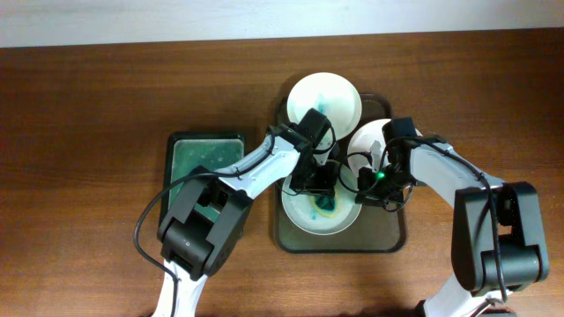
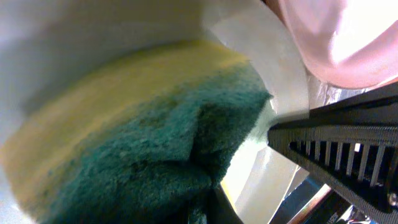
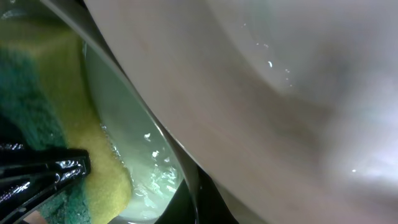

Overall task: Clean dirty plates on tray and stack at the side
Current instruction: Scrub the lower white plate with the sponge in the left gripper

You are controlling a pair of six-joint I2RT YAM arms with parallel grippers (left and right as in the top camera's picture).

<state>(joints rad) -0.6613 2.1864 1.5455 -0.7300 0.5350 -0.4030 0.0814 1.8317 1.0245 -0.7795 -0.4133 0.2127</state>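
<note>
The dark olive tray [image 1: 388, 239] holds three plates. The white plate [image 1: 324, 99] at the back has a blue smear. The pinkish plate [image 1: 368, 136] lies at the right, also in the left wrist view [image 2: 336, 37]. The front plate [image 1: 310, 218] carries blue-green smears and is wet in the right wrist view [image 3: 134, 155]. My left gripper [image 1: 319, 179] [image 2: 205, 208] is shut on a yellow-and-green sponge [image 2: 143, 137] [image 3: 43, 106] pressed onto the front plate. My right gripper [image 1: 376, 183] [image 3: 196, 196] is shut on that plate's right rim.
A smaller green tray [image 1: 204, 157] sits on the brown table left of the olive tray, partly under my left arm. The pinkish plate lies partly beneath my right gripper. Bare wood lies to the far left and right.
</note>
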